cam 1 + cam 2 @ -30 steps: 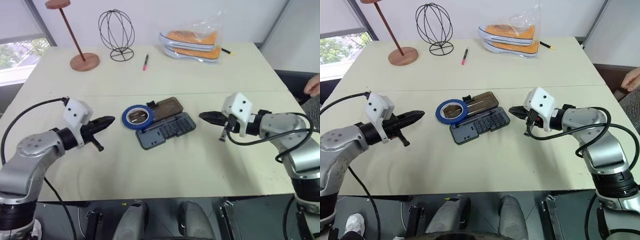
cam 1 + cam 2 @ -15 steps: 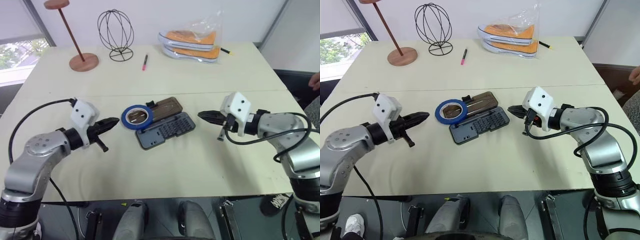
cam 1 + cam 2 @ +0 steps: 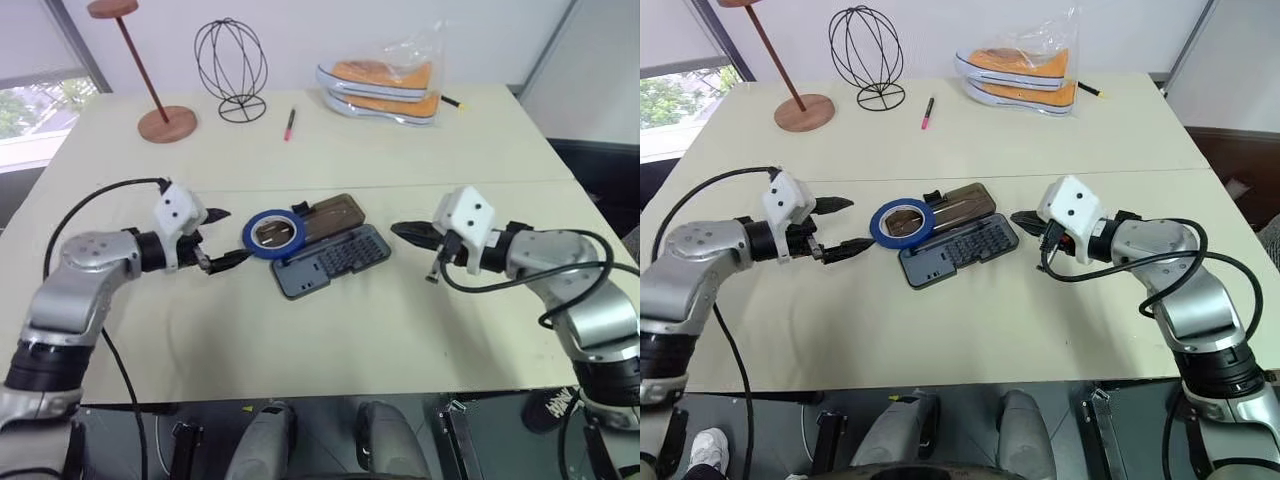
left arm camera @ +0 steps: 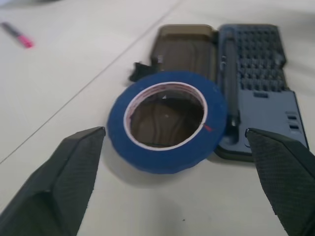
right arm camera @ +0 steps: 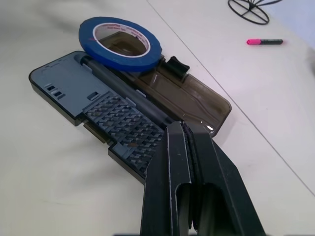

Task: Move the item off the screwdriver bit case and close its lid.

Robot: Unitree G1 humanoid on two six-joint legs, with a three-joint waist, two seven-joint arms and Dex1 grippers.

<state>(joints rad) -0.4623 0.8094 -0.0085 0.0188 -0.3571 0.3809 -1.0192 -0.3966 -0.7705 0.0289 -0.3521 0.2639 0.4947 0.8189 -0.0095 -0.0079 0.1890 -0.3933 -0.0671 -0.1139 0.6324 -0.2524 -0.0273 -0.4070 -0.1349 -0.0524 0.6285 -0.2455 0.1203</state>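
Resting on lid [image 4: 184, 46]: tape roll [image 4: 167, 125]

Both arms: silver-grey metallic shells, rounded joint housings, dark black bands at the joints. Each wrist carries a white boxy camera block with small dark dots on its face. Left gripper [image 3: 837, 227]: two black tapered fingers; in the left wrist view the fingers [image 4: 69, 182] show a fine knurled, matte texture on the inner faces. Right gripper [image 3: 1023, 221]: same black fingers [image 5: 177, 191], smooth, with a long slot cut into each. Black cable loops from each wrist block back along the forearm; the right one coils in several loops.
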